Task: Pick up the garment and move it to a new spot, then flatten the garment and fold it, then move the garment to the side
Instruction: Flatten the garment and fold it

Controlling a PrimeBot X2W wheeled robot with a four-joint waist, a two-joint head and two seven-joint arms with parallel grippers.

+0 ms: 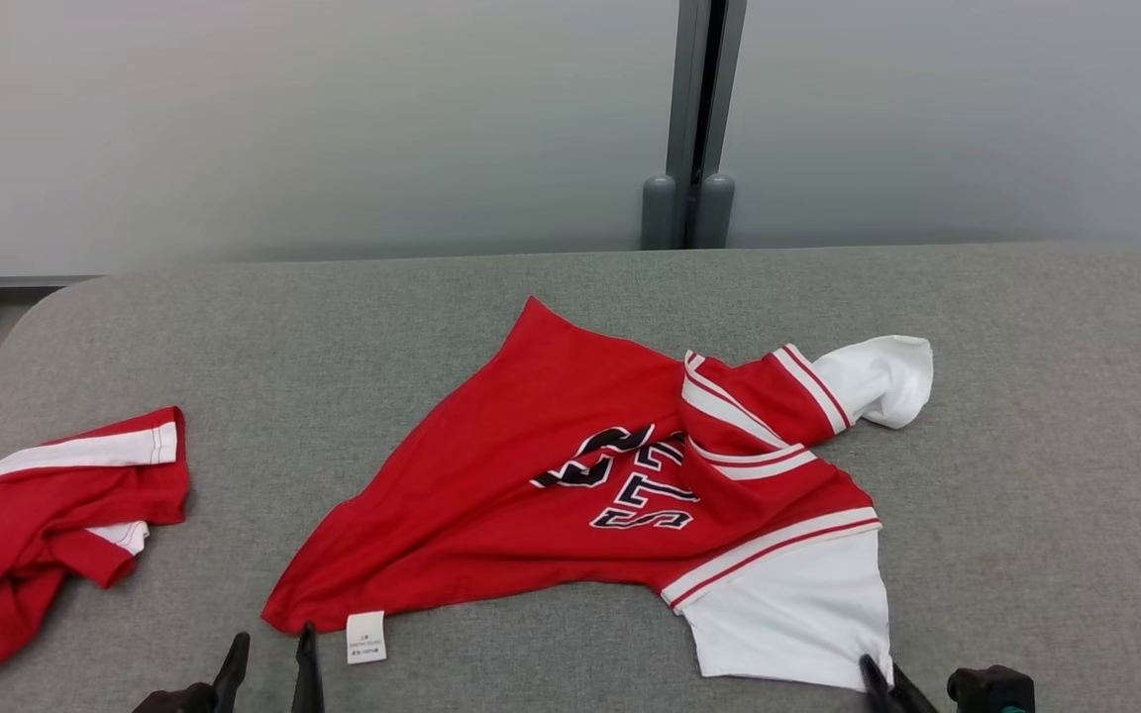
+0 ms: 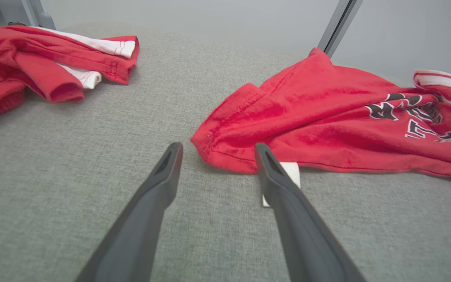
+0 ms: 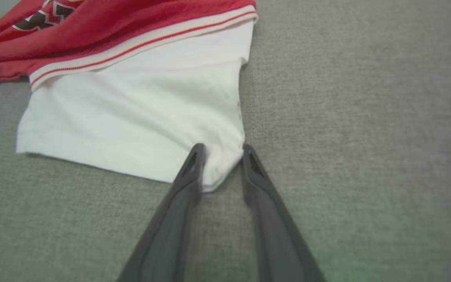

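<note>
Garment [image 1: 570,475], red and white, laid crumpled at mid bench [image 1: 1026,396], red hem corner flanked by the wide-open left end effector [image 2: 215,147], white sleeve [image 3: 131,117] corner caught between the half-closed fingers of the right end effector [image 3: 223,148], firm grip not discernible

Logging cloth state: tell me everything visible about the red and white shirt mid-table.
The shirt is soft red knit with dark lettering, white sleeves and striped trim. It lies crumpled on the grey table, one sleeve flat near the robot, the other bunched farther off. A white label sticks out at its hem. The right gripper straddles the near sleeve's corner; the open left gripper points at the hem corner.
</note>
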